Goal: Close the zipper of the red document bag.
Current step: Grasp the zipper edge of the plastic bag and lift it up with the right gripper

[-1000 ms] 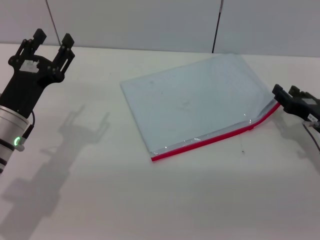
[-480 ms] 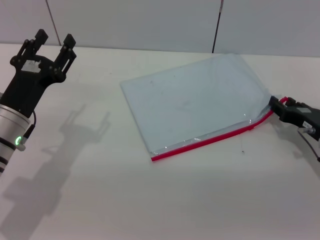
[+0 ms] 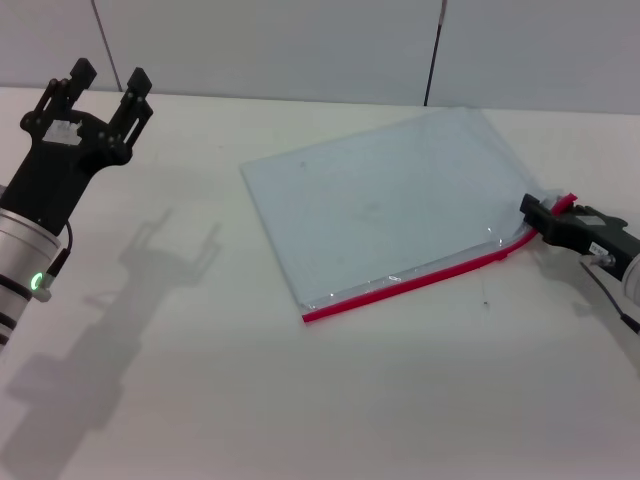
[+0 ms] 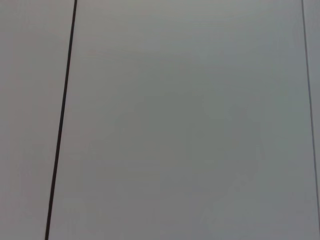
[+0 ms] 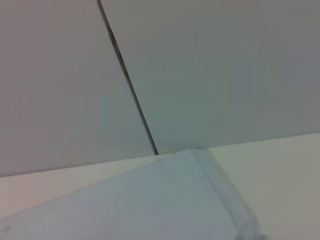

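Two hands, one at the red edge of the pouch

One flat, rectangular, translucent pale blue-grey plastic document bag [image 3: 385, 205] lies flat on the white bench [image 3: 300, 400], turned at an angle, near the middle and toward the robot's right. Its zipper [image 3: 420, 280], a thin bright red strip, runs along the long edge nearest the robot, from the near corner up to the right-hand corner, where the strip bends and lifts a little off the bench.

At that lifted corner sits the black right hand [image 3: 535, 213], low over the bench, its fingertips touching the red end of the zipper. Its fingers are part open around the strip, but whether they truly clamp it cannot be told from the head view. The right wrist view shows only the bag's pale surface [image 5: 150, 200], the white bench and the grey wall behind, with a dark seam.

Well apart on the far left, the black left hand [image 3: 102, 90] hangs raised above the bench, fingers spread wide, holding nothing
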### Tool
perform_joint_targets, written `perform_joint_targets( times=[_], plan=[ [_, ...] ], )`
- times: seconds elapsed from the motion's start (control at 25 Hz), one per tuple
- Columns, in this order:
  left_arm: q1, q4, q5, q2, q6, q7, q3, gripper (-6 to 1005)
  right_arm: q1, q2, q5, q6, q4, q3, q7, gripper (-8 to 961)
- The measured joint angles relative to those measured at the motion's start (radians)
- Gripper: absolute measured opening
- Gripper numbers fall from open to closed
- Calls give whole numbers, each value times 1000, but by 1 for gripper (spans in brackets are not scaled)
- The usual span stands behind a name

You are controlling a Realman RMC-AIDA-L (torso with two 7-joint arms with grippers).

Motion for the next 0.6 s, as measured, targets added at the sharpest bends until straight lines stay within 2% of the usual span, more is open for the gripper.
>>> perform_joint_targets(
  times=[0.48, 0.6],
  plan=[
    [0, 0, 0, 0, 0, 0, 0, 690, 0, 0, 10, 4, -1, 9, 11, 493],
    [0, 0, 0, 0, 0, 0, 0, 690, 0, 0, 9, 4, -2, 9, 11, 369]
  ],
)
